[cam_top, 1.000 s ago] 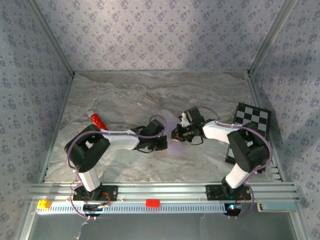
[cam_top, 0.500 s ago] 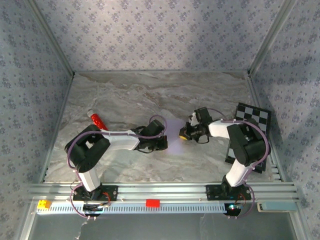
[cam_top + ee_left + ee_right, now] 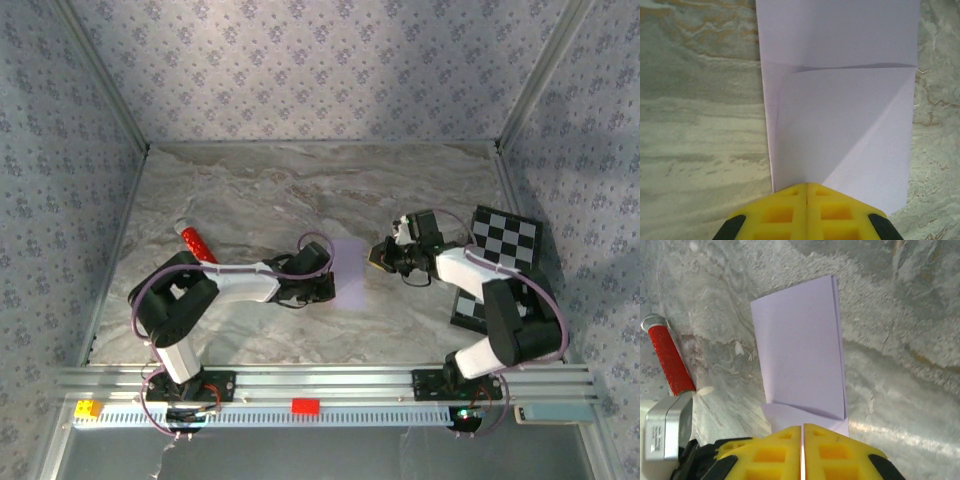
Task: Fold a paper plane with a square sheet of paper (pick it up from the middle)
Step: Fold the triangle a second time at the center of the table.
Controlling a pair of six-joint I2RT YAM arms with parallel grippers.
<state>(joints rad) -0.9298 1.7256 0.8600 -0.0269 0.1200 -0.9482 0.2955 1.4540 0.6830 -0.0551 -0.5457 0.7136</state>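
Square sheet of paper [image 3: 348, 272] lies flat near the middle of the table [image 3: 250, 190], no longer square. It is doubled into a narrow lilac strip, and the wrist views show a slanted flap creased across one end. Toward the table's left edge sits a small red cylinder [image 3: 193, 241], well apart from the work. Next comes the left gripper [image 3: 331, 284]. Its yellow fingers are closed tight against each other and its tip rests at the strip's left edge, seemingly pinning the paper down rather than lifting it, though I cannot tell whether any layer is nipped between them. Right of the strip the right gripper [image 3: 377, 256] hangs just beside the paper with its fingers drawn almost together, a thin slit between them and nothing in its hold. By the table's right edge lies the black-and-white checkered board [image 3: 508, 234], partly under the right arm. By my reading the centre fold is done and the nose folds are in hand — one corner looks turned in, the wings not yet begun. The next move probably calls for the left tip to hold the strip steady while the right one catches a free corner, brings it to the centre crease and presses the fold sharp. A slip would skew the dart. No brand, label or lettering can be read anywhere.
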